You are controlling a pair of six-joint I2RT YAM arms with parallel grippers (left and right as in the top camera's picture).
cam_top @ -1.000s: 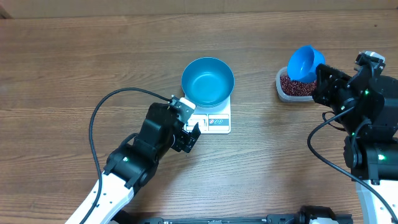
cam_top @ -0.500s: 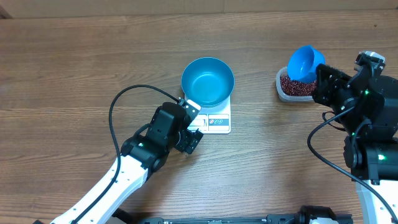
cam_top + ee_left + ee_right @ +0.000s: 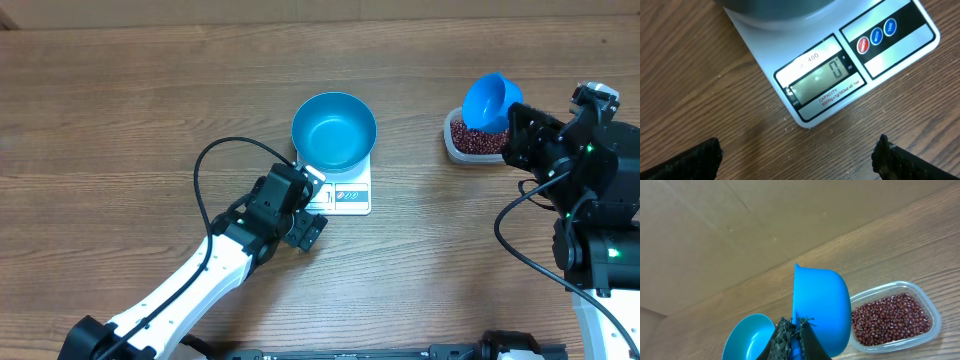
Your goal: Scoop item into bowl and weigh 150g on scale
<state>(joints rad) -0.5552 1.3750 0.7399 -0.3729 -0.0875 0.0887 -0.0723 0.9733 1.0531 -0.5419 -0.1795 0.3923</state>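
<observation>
I am holding the left jaws spread as wide as they go, with nothing between them, low over the desk just beside the display edge of the scale. In the left wrist view the two dark fingertips are showing at the bottom corners, clear of the scale, and the display is reading zero. I judge I am parking that arm there so its camera is giving me the number without touching the platform and spoiling the reading.

The bowl is sitting on the scale, covering most of the platform and leaving the display and buttons free. From overhead it is looking empty. A zero with the bowl in place suggests the scale is tared, so only what goes in will be counting.

The right jaws are clamped shut on the handle of the scoop, carrying it tilted above the far edge of the clear tub. The beans are all lying in that tub on the right of the desk, well apart from the bowl. The scoop's cup is looking empty from overhead, so I am reading this as the start of the first dip, with nothing transferred yet. The next move is calling for a dip into the heap and a level carry across, since a tilted cup would be shedding beans onto the desk.
</observation>
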